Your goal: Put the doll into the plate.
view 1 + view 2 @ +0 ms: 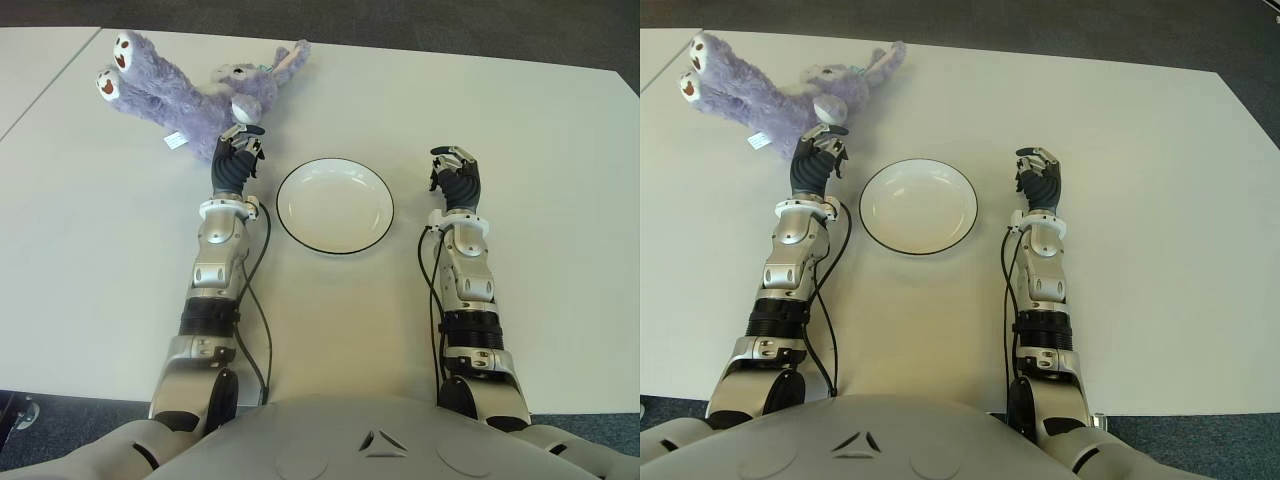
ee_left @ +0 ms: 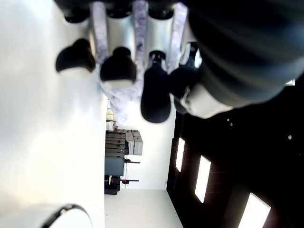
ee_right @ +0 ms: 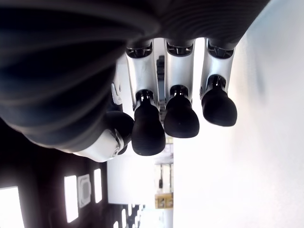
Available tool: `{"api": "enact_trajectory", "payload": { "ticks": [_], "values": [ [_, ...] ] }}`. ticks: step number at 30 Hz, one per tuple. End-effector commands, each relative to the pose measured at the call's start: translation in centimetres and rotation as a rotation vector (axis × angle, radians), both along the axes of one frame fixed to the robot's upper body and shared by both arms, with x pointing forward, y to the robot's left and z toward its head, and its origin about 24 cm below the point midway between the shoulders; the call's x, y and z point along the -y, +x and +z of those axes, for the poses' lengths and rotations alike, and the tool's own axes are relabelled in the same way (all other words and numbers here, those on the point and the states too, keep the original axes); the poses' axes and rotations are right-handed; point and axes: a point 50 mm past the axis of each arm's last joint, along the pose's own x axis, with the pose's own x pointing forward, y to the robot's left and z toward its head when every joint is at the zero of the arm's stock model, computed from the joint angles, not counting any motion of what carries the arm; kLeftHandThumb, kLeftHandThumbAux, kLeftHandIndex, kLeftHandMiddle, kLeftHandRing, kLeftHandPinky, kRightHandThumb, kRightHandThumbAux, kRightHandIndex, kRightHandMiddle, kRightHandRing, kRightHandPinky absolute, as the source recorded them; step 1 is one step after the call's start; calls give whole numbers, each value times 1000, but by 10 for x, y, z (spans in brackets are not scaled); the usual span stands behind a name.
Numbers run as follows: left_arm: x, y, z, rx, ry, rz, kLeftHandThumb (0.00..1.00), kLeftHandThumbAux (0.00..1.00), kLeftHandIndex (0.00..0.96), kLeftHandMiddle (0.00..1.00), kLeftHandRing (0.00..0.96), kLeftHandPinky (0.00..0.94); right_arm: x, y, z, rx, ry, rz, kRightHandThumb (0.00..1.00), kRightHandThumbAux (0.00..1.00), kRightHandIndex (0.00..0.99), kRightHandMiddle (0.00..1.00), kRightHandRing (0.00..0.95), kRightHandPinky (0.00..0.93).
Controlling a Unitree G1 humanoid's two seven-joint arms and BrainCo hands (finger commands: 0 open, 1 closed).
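The doll [image 1: 180,95], a purple plush bunny with white soles, lies on its side at the far left of the white table [image 1: 540,150]. My left hand [image 1: 240,148] reaches up to its near edge with relaxed fingers that hold nothing. In the left wrist view purple fur [image 2: 122,95] shows just past the fingertips [image 2: 116,69]. A white plate [image 1: 335,205] with a dark rim sits empty between my two arms, right of the left hand. Right of the plate is my right hand [image 1: 455,165], idle, its fingers [image 3: 175,118] loosely curled around nothing.
A paper tag [image 1: 175,142] sticks out from the doll's near side. Cables run along both forearms. The table's far edge lies just behind the doll, and a seam to a neighbouring table [image 1: 40,90] runs at the far left.
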Motion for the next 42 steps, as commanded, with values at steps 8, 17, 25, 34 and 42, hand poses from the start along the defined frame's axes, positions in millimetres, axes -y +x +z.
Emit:
{"api": "enact_trajectory", "payload": {
  "ticks": [8, 17, 25, 34, 42],
  "values": [
    [-1, -6, -13, -53, 4, -3, 719, 701, 443, 855, 848, 849, 0, -5, -13, -59, 10, -9, 715, 714, 441, 782, 781, 759],
    [-1, -6, -13, -45, -2, 4, 720, 701, 444, 852, 846, 846, -1, -5, -14, -61, 21, -4, 715, 714, 441, 783, 782, 770],
    [-2, -6, -11, -1, 37, 5, 721, 701, 444, 854, 851, 857, -2, -4, -13, -55, 23, 0, 715, 714, 442, 787, 783, 776],
    [-2, -6, -10, 44, 85, 9, 721, 701, 444, 862, 866, 868, -2, -4, -14, -62, 20, 2, 715, 714, 442, 791, 789, 760],
    [-3, -9, -11, 101, 184, 10, 718, 704, 444, 854, 872, 876, -2, -5, -17, -66, 23, 4, 714, 714, 441, 782, 784, 751]
  ]
}}
